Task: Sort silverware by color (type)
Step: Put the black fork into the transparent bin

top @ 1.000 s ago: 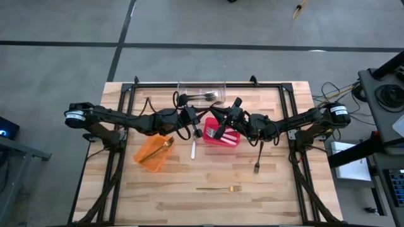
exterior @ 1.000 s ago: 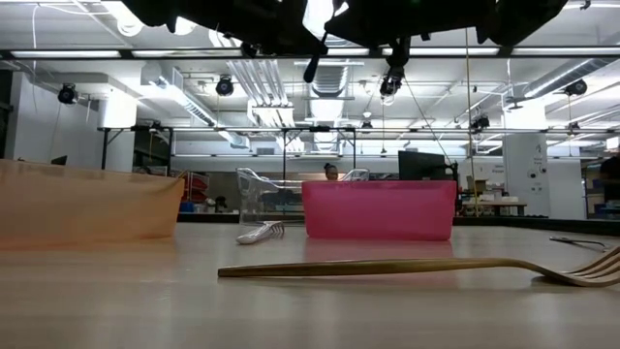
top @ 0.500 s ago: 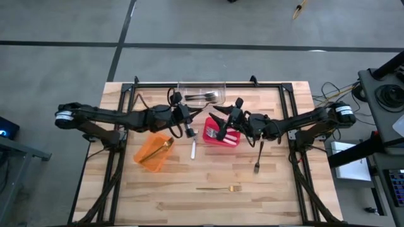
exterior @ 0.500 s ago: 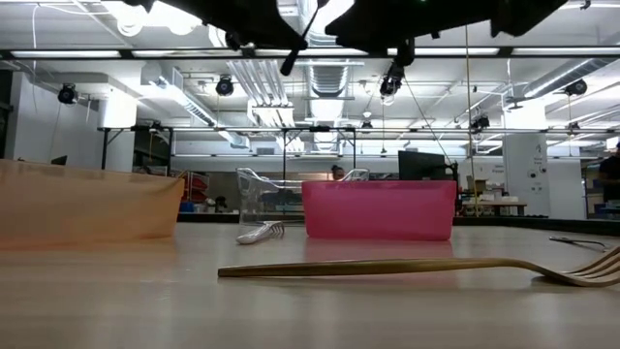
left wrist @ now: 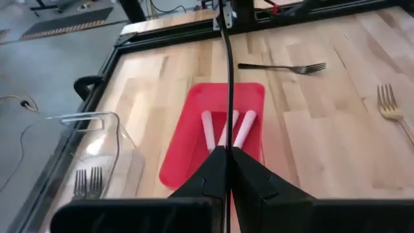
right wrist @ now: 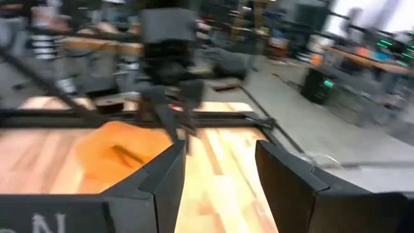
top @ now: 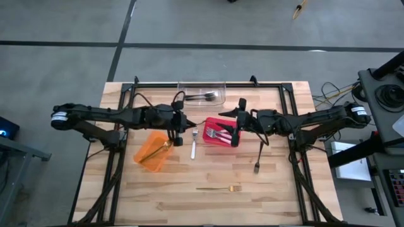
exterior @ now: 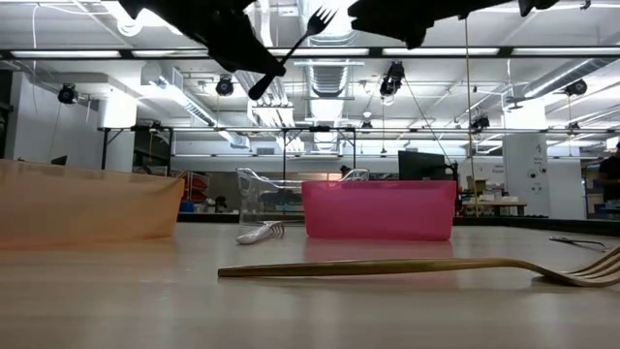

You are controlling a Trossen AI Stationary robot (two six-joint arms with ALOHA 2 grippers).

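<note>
The left gripper (top: 179,121) is clenched on a thin dark fork (exterior: 302,34), held high between the orange bin (top: 153,151) and the red bin (top: 221,133). A white-handled utensil (top: 194,146) lies below it. The right gripper (top: 238,120), jaws spread and empty, hangs over the red bin's edge, where pale-handled pieces (left wrist: 223,127) lie. Only the low view shows the fork's tines; a gold fork (top: 219,188) lies nearer the front, probably untouched.

Grey concrete floor (top: 63,25) lay all around the wooden table (top: 158,195), a dark seam crossed it at twelve o'clock, bright ceiling strip lights (exterior: 407,50) glowed overhead, white ducts (exterior: 262,82), workbenches (right wrist: 362,58) stood farther back
</note>
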